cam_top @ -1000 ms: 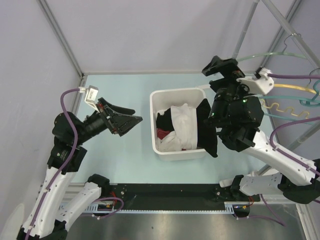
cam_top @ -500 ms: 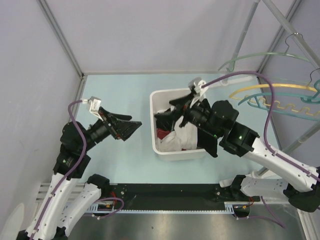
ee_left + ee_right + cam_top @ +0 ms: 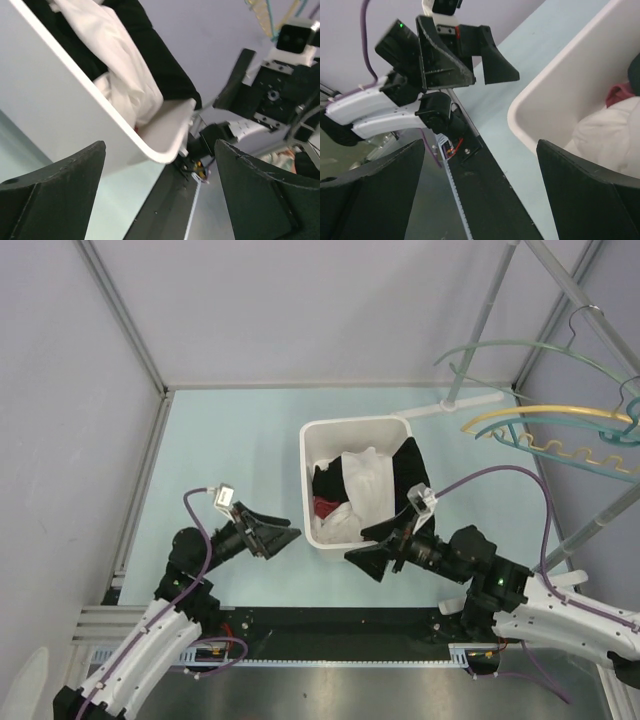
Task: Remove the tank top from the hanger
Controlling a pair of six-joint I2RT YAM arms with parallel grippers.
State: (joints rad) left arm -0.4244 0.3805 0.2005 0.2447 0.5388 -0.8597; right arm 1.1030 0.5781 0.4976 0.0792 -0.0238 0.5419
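Black cloth, taken to be the tank top, inside the white bin at the centre of the top view, with one fold draped over the right rim. Touching no hanger; heaped against a white garment and a scrap of red. In the upper right corner, coloured hangers, all seemingly bare.

Left gripper beside the bin's lower left corner, right gripper over its lower rim, tips facing each other across that corner, both apart from the bin. In each wrist view, fingers spread wide with nothing pinched between them; beyond them only a corner of the bin and the opposite arm.

Judged from this, looks finished as to the removal itself; seems now a matter of parking the arms low and clear. Calls for little next: perhaps folding both arms home, or reaching to the right rim to nudge the hanging fold inside without snagging the other clothes.
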